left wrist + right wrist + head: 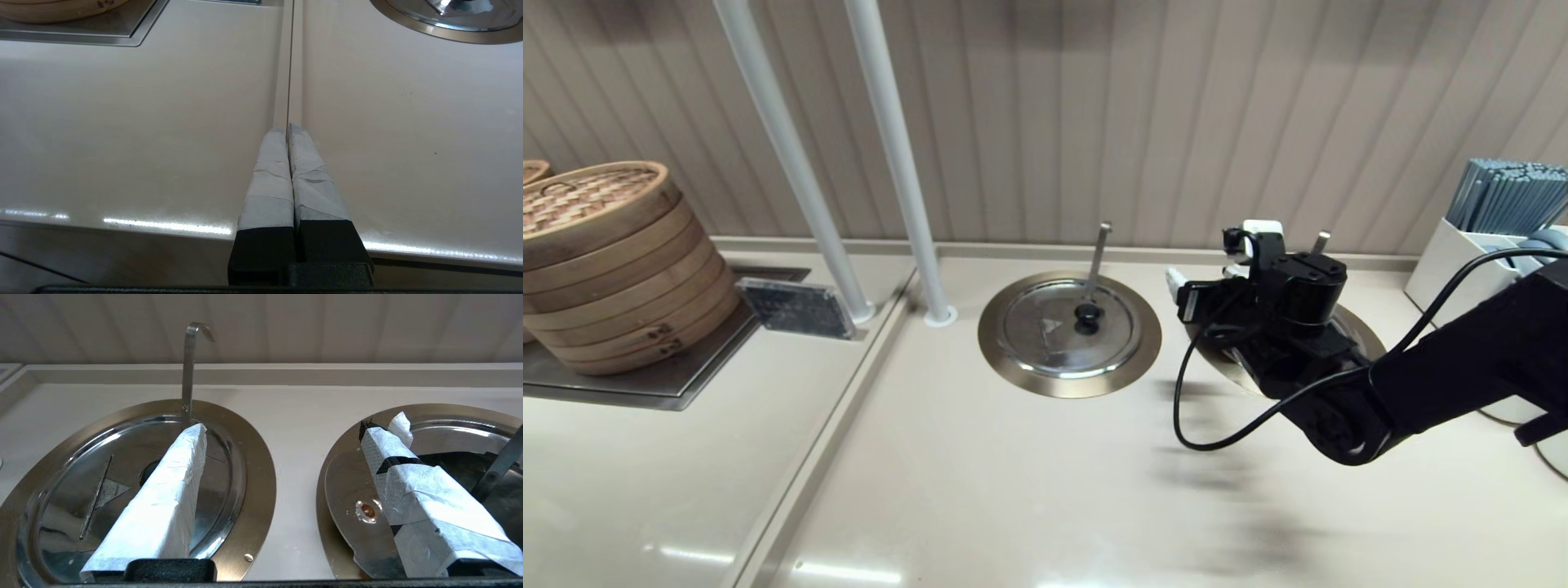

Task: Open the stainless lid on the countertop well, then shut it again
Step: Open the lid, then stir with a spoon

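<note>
My right claw (282, 428) hung wide open w/ nothing in it, above the counter (1029, 474) btwn the two wells. The lid (408, 477) sat on its well (343, 547), partly hidden by my finger. Left claw (288, 130) was closed, empty, near the counter edge.

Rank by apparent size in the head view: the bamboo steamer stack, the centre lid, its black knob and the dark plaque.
1. bamboo steamer stack, largest even though the picture edge cuts it
2. centre lid
3. dark plaque
4. black knob, clearly smallest
</note>
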